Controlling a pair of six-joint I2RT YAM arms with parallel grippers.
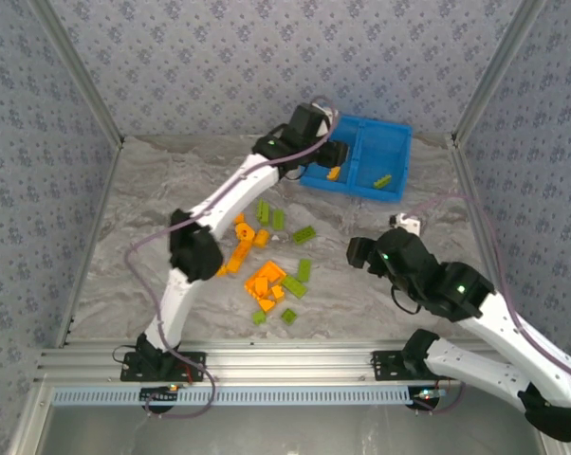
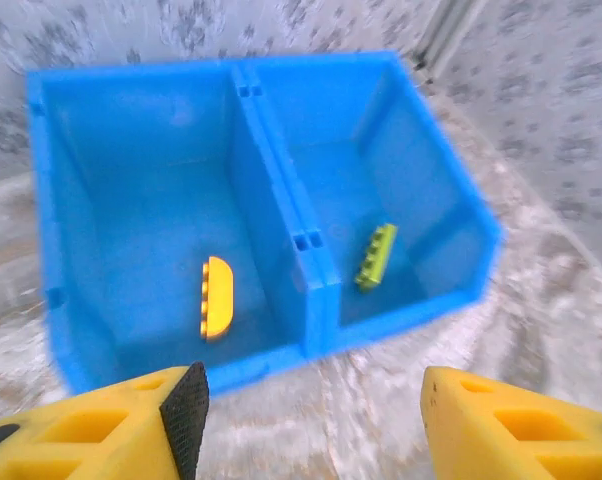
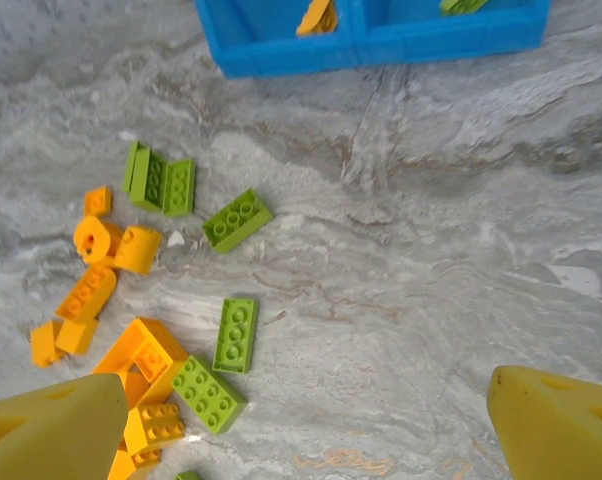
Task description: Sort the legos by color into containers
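Note:
The blue bin [image 1: 403, 152] stands at the back right of the table, split by a central divider [image 2: 281, 190]. One orange lego [image 2: 217, 297] lies in its left compartment and one lime green lego [image 2: 376, 256] in the right one. My left gripper [image 2: 311, 420] hovers just in front of the bin, open, with nothing between its fingers. Loose legos, orange [image 1: 265, 282] and green [image 1: 304, 270], lie scattered mid-table. My right gripper [image 3: 306, 420] hangs open to the right of that pile, above bare table, a green brick [image 3: 236, 334] to its left.
Patterned walls with metal corner posts [image 1: 485, 85] close in the table on three sides. An aluminium rail [image 1: 267, 365] runs along the near edge by the arm bases. A thin cable [image 1: 456, 204] trails from the right arm near the bin.

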